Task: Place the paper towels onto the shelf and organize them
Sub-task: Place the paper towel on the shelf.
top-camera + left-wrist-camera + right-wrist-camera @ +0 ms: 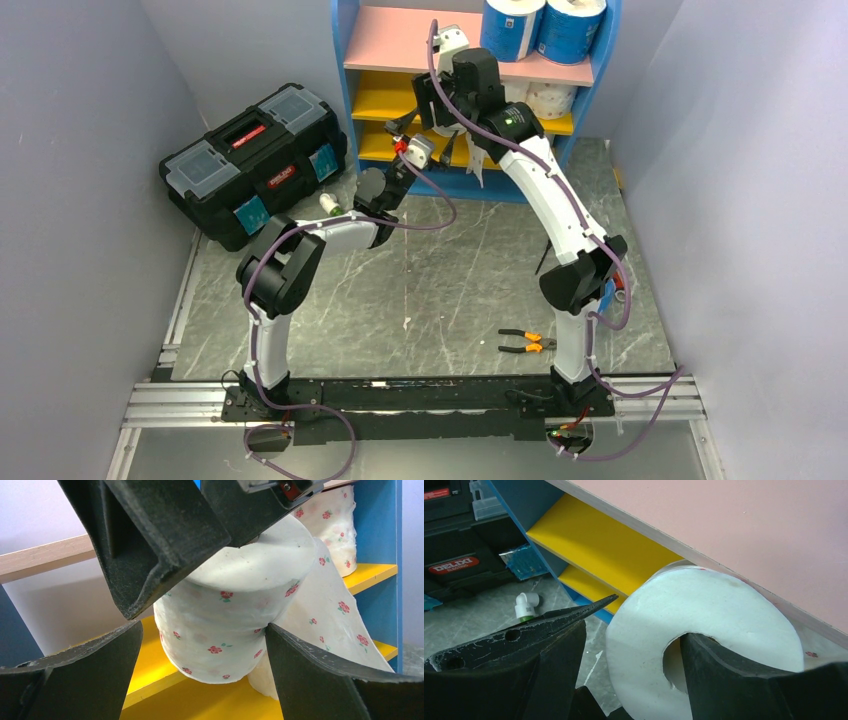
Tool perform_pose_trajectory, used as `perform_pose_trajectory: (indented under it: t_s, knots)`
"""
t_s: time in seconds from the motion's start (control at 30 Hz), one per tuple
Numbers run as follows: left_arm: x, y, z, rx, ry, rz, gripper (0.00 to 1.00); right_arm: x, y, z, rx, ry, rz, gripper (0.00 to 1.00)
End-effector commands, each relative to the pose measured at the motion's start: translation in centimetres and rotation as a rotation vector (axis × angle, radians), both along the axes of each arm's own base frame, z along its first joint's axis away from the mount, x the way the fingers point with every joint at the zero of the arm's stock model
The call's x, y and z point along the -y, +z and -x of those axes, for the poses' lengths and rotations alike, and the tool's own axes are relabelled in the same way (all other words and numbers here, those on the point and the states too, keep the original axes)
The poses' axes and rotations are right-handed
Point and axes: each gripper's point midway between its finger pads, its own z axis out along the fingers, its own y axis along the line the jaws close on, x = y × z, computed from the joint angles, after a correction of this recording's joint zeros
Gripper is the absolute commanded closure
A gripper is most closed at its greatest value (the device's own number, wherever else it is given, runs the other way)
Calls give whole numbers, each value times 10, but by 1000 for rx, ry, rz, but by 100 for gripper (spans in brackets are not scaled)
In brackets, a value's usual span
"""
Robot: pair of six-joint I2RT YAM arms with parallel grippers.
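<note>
Rose-print paper towel roll [225, 620] tilted over a yellow board [150, 680] of the shelf [420, 40], under its pink top board.
The right gripper [634, 630] has its fingers partly apart, one inside the roll's core, the other clear of its side. The left gripper [202, 630] is spread wide, flanking the roll low down. A second rose-print roll [335, 530] stands at 1 o'clock; two blue-wrapped rolls [512, 25] sit on top.

Robotics lab test cell.
Grey partition walls [80, 200] around a marble-patterned worktop [450, 290]; aluminium mounting rail [165, 405] at near edge; black toolbox [255, 165], orange-handled pliers [525, 343].
</note>
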Motion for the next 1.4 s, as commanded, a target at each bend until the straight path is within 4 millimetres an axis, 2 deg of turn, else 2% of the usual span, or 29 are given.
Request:
perform_pose_trajectory:
  t_s: [0.0, 0.47, 0.97, 1.13, 1.37]
  knots:
    - [-14, 55, 9, 107, -3, 111, 1, 16, 56, -9, 147, -52, -89, 28]
    - [-14, 65, 14, 118, -24, 120, 1, 25, 84, 5, 181, -69, -138, 21]
    - [-11, 64, 18, 119, -44, 121, 1, 35, 97, 15, 210, -91, -131, 20]
    - [-13, 66, 20, 123, -45, 123, 1, 37, 113, 26, 231, -73, -163, 20]
    - [-13, 68, 22, 125, -46, 123, 1, 45, 121, 40, 248, -84, -214, 19]
